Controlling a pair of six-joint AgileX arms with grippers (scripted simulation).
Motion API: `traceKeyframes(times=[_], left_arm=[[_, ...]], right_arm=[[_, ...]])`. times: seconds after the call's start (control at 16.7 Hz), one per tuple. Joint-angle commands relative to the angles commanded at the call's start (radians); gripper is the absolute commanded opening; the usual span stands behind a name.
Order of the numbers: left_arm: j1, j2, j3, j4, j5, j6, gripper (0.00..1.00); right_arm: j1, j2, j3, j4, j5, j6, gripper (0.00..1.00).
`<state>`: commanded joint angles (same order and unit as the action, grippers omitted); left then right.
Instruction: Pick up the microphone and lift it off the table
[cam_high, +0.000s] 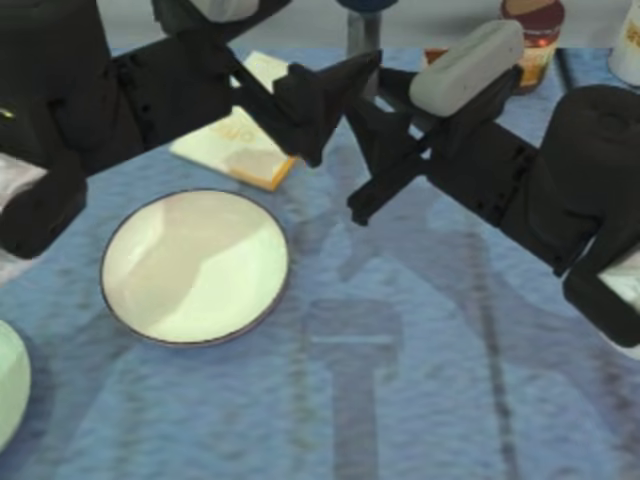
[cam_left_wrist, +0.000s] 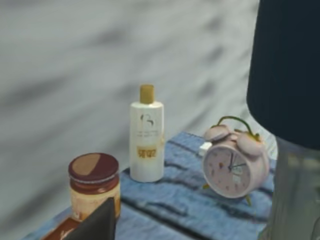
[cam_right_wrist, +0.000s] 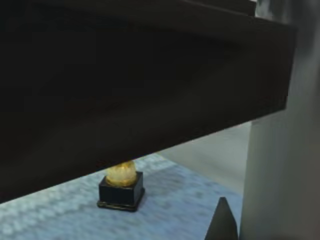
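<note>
The microphone (cam_high: 362, 34) is held upright in the air by my right gripper, navy foam head above a grey handle. Its lower end is hidden behind the grippers. My left gripper (cam_high: 345, 108) reaches in from the left and is open. In the left wrist view the mic's head (cam_left_wrist: 287, 70) and handle (cam_left_wrist: 295, 195) fill one side, across from one black finger (cam_left_wrist: 100, 222). My right gripper (cam_high: 352, 158) reaches in from the right with its prongs closed on the handle. The right wrist view shows the handle (cam_right_wrist: 280, 175) just inside one fingertip (cam_right_wrist: 222, 222), under the left gripper's dark bulk.
A pale plate (cam_high: 195, 265) lies left of centre, with a yellow-edged book (cam_high: 235, 140) behind it and another plate (cam_high: 8, 385) at the left edge. A jar (cam_high: 535, 35), a white bottle (cam_left_wrist: 146, 142) and a pink alarm clock (cam_left_wrist: 232, 165) stand at the back right. A small gold-topped black block (cam_right_wrist: 121, 187) also stands on the cloth.
</note>
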<state>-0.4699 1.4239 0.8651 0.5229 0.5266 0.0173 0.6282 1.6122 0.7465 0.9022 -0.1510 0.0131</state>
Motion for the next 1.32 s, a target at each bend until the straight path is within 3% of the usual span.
traceKeyframes(times=[0.24, 0.48, 1.26, 1.32], left_arm=[[-0.072, 0.132, 0.104, 0.032, -0.069, -0.003, 1.0], [-0.077, 0.14, 0.11, 0.034, -0.074, -0.003, 1.0], [-0.077, 0.14, 0.11, 0.034, -0.074, -0.003, 0.02], [-0.077, 0.14, 0.11, 0.034, -0.074, -0.003, 0.0]], right_arm=[[0.0, 0.0, 0.0, 0.0, 0.0, 0.0, 0.0], [0.0, 0.0, 0.0, 0.0, 0.0, 0.0, 0.0], [0.0, 0.0, 0.0, 0.0, 0.0, 0.0, 0.0], [0.0, 0.0, 0.0, 0.0, 0.0, 0.0, 0.0]])
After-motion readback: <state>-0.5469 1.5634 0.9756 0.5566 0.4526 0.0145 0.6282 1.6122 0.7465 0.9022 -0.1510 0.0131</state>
